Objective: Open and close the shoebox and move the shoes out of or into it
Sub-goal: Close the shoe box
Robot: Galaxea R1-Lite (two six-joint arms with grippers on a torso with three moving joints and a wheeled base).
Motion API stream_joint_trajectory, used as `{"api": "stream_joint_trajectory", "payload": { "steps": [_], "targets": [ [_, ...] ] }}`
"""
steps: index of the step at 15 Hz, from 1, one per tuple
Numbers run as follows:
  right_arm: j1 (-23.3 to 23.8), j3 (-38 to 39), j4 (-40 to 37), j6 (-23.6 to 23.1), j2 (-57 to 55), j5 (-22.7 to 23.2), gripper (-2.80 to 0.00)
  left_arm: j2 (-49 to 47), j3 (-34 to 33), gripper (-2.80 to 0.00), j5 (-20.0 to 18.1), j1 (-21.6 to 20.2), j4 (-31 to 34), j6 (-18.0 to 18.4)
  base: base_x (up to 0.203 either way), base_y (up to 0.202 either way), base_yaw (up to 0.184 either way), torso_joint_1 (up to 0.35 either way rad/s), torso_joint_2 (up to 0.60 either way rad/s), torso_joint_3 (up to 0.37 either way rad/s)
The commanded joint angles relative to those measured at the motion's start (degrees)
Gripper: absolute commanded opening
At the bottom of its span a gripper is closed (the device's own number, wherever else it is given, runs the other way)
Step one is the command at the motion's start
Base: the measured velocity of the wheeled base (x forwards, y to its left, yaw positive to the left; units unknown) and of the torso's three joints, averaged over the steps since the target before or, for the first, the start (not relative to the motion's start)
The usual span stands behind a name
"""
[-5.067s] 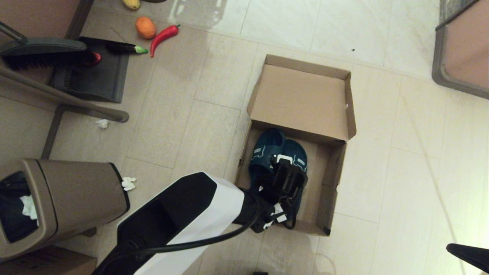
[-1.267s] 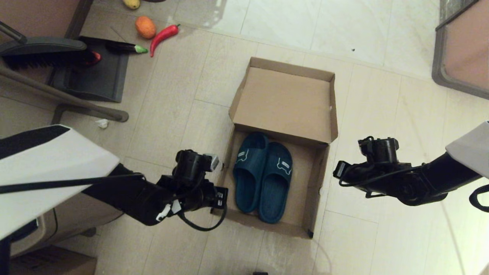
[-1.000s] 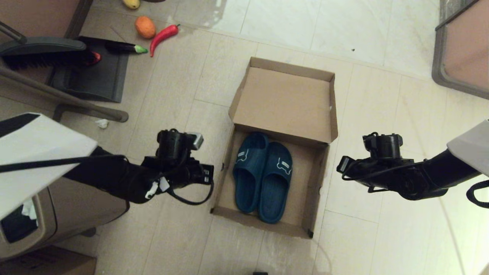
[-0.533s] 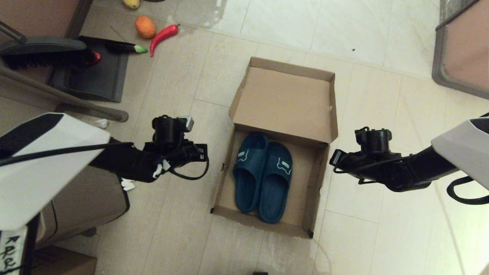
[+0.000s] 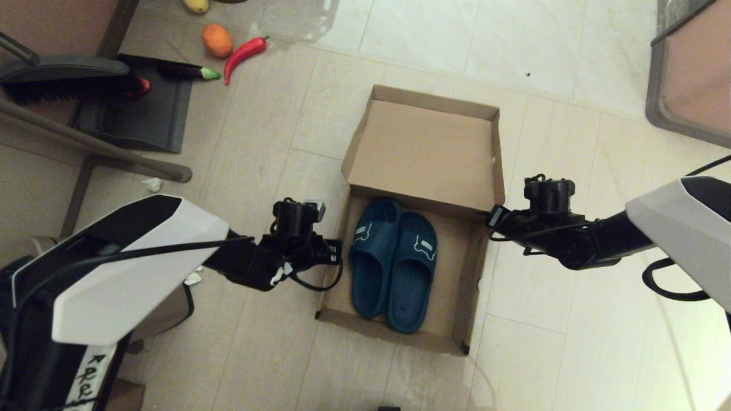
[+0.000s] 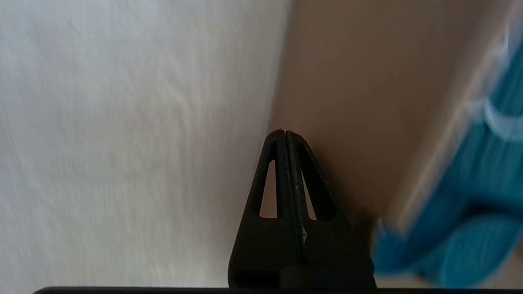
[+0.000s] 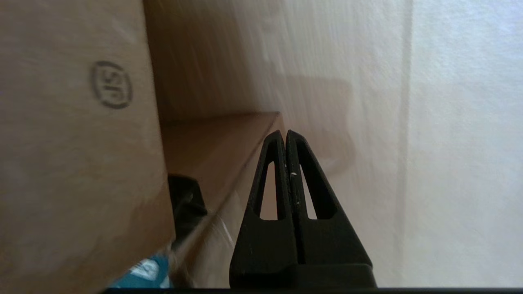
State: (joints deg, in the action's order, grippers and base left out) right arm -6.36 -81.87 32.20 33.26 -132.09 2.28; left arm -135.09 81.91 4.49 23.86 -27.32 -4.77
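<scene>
Left gripper (image 5: 336, 251) sits at the outer face of the shoebox's left wall, fingers pressed together with nothing between them; in the left wrist view the closed tips (image 6: 284, 134) lie against brown cardboard, with teal rubber showing past the wall's edge. Right gripper (image 5: 490, 218) is at the opposite side, near the upper right corner of the shoebox where the lid flap meets the right wall; its fingers (image 7: 286, 136) are likewise closed on nothing, beside the cardboard edge.

Shoebox (image 5: 462, 285) stands open on the tiled floor (image 5: 571, 354), between the two arms. Lid (image 5: 425, 151) is folded back on the far side, inner face up. A round stamp mark (image 7: 111, 84) shows on the cardboard in the right wrist view.

Shoes (image 5: 394, 265), the teal-blue slide pair, lie side by side inside the box, toward its left wall, toes pointing to the lid, white-outlined patches on the straps.

Elsewhere on the floor, far left: red chili pepper (image 5: 244, 53), orange fruit (image 5: 217, 41), eggplant (image 5: 185, 71), dustpan (image 5: 140, 108) and brush (image 5: 65, 80). Crumpled white paper (image 5: 152, 184) lies near a metal leg.
</scene>
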Motion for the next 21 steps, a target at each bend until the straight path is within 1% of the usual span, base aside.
{"api": "stream_joint_trajectory", "payload": {
  "steps": [1,3,4,6,10,12,14,16,17,19,21],
  "targets": [
    [0.0,-2.5,0.1,2.0,-2.2,0.0,-2.80,2.3,-4.2,-2.80,0.1,0.9,-0.4,-0.1,0.000,0.000,0.000,0.000,0.00,0.000],
    [-0.1,-2.1,0.0,3.4,-2.4,0.0,-2.80,4.9,-8.9,-2.80,0.1,2.4,-0.6,-0.2,0.000,0.000,0.000,0.000,0.00,0.000],
    [-0.1,-1.9,0.1,3.6,-2.4,0.0,-2.80,6.2,-11.0,-2.80,0.1,3.4,-0.7,-0.7,0.000,0.000,0.000,0.000,0.00,0.000],
    [-0.1,-0.9,0.0,3.6,-2.1,-0.1,-2.80,7.6,-13.2,-2.80,0.2,5.1,-1.2,-2.5,0.000,0.000,0.000,0.000,0.00,0.000],
    [-0.8,5.5,0.4,3.5,0.5,0.0,-2.80,11.2,-20.3,-2.80,1.9,9.3,-1.6,-5.2,0.000,0.000,0.000,0.000,0.00,0.000],
    [-1.3,11.2,0.6,3.4,3.1,0.1,-2.80,12.4,-24.7,-2.80,3.4,10.0,-3.9,-5.9,0.000,0.000,0.000,0.000,0.00,0.000],
    [-2.4,18.1,2.3,3.4,5.5,0.1,-2.80,13.8,-30.5,-2.80,3.9,9.9,-7.8,-5.9,0.000,0.000,0.000,0.000,0.00,0.000],
    [-4.1,24.5,7.3,3.6,7.1,0.1,-2.80,16.0,-35.7,-2.80,4.1,9.2,-10.6,-5.9,0.000,0.000,0.000,0.000,0.00,0.000],
    [-4.9,27.4,9.8,3.7,7.9,0.1,-2.80,17.5,-36.9,-2.80,4.3,8.3,-11.3,-5.9,0.000,0.000,0.000,0.000,0.00,0.000],
    [-6.1,31.6,11.8,3.8,10.1,0.1,-2.80,20.0,-37.2,-2.80,5.9,6.7,-11.6,-5.9,0.000,0.000,0.000,0.000,0.00,0.000],
    [-6.1,32.6,12.4,4.5,11.5,0.0,-2.80,21.2,-35.8,-2.80,6.3,3.9,-11.5,-5.5,0.000,0.000,0.000,0.000,0.00,0.000]
  ]
}}
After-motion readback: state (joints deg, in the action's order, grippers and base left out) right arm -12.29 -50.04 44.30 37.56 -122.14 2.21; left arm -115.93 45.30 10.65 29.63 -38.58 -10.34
